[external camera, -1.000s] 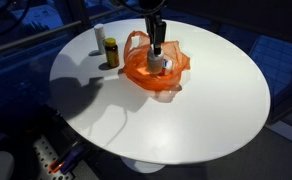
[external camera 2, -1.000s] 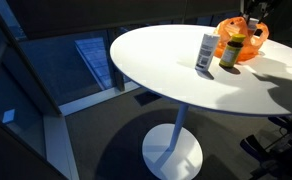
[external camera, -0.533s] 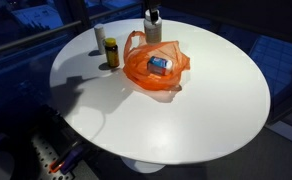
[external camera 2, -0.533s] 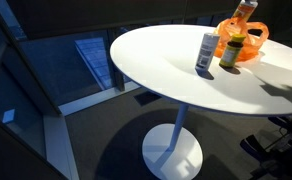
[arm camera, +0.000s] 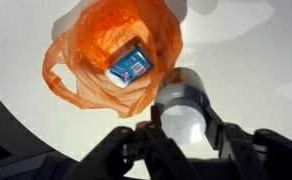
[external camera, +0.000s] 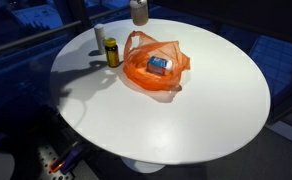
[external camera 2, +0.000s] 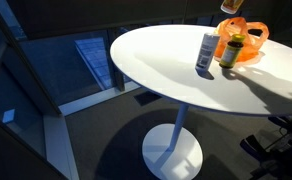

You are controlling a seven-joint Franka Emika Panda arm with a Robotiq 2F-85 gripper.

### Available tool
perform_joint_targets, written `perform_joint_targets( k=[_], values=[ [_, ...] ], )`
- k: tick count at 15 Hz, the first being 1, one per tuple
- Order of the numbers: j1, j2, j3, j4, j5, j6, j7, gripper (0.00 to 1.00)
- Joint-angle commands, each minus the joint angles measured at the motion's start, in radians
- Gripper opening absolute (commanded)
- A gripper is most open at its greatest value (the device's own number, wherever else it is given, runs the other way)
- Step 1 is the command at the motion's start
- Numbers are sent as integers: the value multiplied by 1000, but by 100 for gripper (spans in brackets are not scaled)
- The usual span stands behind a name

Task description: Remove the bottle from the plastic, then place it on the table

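My gripper (arm camera: 179,128) is shut on a grey bottle with a pale cap (arm camera: 183,108) and holds it high above the round white table (external camera: 186,110). The bottle shows at the top edge in both exterior views (external camera: 139,11) (external camera 2: 232,5). The orange plastic bag (external camera: 156,66) lies open on the table below, also in the wrist view (arm camera: 111,50) and in an exterior view (external camera 2: 243,40). A small blue box (arm camera: 129,67) lies inside it.
A yellow-labelled dark bottle (external camera: 111,52) and a white tube (external camera: 99,38) stand on the table beside the bag; they also show in an exterior view (external camera 2: 229,52) (external camera 2: 205,52). The table's pedestal base (external camera 2: 172,150) stands on a dark floor.
The gripper took the bottle out of the orange bag and has lifted it upward, now near the top edge of both exterior views. The bag stayed on the table.
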Motion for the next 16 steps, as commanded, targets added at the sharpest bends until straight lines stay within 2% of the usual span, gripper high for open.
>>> perform_joint_targets(
  k=[1,3,4,9,10,16],
  values=[
    [12,-53,26,-54,36,29,-85,20],
    [18,-59,37,-67,39,23,-102,20],
    [7,-27,43,-35,15,9,-58,45],
    [11,-31,50,-46,16,9,-70,45],
    [11,-27,50,-48,13,12,-75,20],
    [37,1,71,-87,31,70,-115,20]
  ],
)
